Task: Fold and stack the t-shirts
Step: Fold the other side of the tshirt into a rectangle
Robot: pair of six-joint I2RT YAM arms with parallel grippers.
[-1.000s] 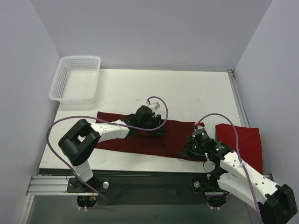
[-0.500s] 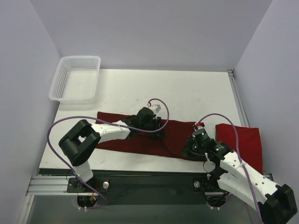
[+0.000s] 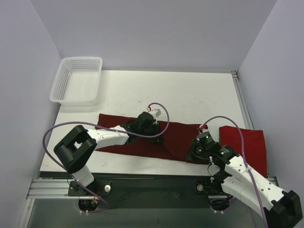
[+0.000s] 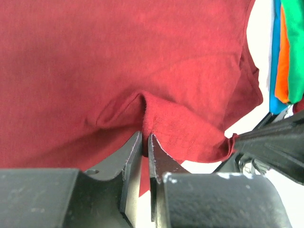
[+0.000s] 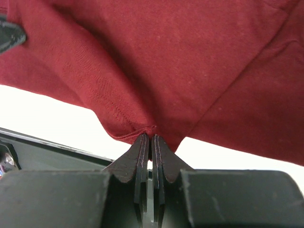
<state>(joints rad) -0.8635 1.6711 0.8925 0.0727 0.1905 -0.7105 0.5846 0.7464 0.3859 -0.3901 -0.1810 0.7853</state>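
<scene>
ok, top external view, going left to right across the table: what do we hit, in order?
white mesh basket → left claw → right claw → brighter red shirt. The dark maroon shirt spans under both claws, which pinch it, so it's left out.

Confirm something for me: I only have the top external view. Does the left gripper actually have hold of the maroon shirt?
Observer: Yes. The left wrist view shows the left gripper pinching a raised fold of the maroon shirt.
Operator: And the right one?
Observer: The right gripper is shut on the shirt's stitched hem.
Operator: Anything else nearby?
Observer: Green, orange and blue strips show at the left wrist view's right edge; I cannot tell what they are.
</scene>
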